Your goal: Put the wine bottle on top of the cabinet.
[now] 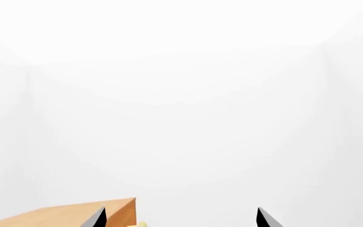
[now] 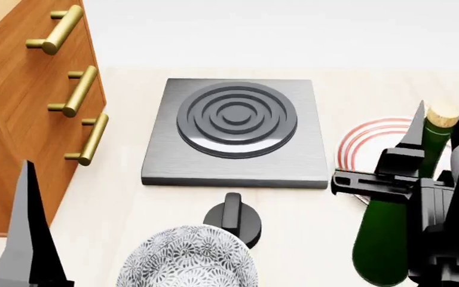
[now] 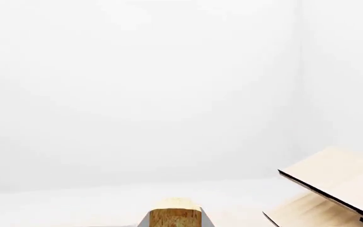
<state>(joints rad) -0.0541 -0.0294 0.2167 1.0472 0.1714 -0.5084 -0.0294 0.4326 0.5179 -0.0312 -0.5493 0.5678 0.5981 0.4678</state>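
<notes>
Right gripper (image 2: 437, 140): fingers either side of the wine bottle (image 2: 401, 227) neck, pinching it just under the cork (image 2: 442, 113); dark gripper body covers the mid part of the bottle in head view.
Right wrist view: cork top (image 3: 175, 215) sits at the frame edge between grey finger tips, rest is white wall; contact pads not visible here, so the grip is judged from head view, prob. firm but unconfirmed.
Left gripper (image 1: 181, 220): two dark tips spread wide apart w/ nothing between them; idle. In head view only one tall dark finger (image 2: 26, 233) shows, low at the left.
Wine bottle: in right gripper, roughly upright w/ slight tilt, over the right side of the counter (image 2: 118, 197), in front of the red-ringed plate (image 2: 365, 140). Base just in frame, but cannot tell if it is off the surface.
Cabinet (image 2: 22, 107): far left, drawer front w/ brass handles (image 2: 82, 89); well apart from the bottle. Its top barely shows in head view.
Between them: stove plate (image 2: 238, 128), black knob (image 2: 233, 218), patterned bowl (image 2: 188, 260).
Also seen: pale slanted rack (image 3: 339, 187) in right wrist view.
Done: bottle grasped.
Left: raise it, carry across past the stove plate to the cabinet, get it above the top, set it down standing, let go.
Progress est.: early, grasp stage only.
</notes>
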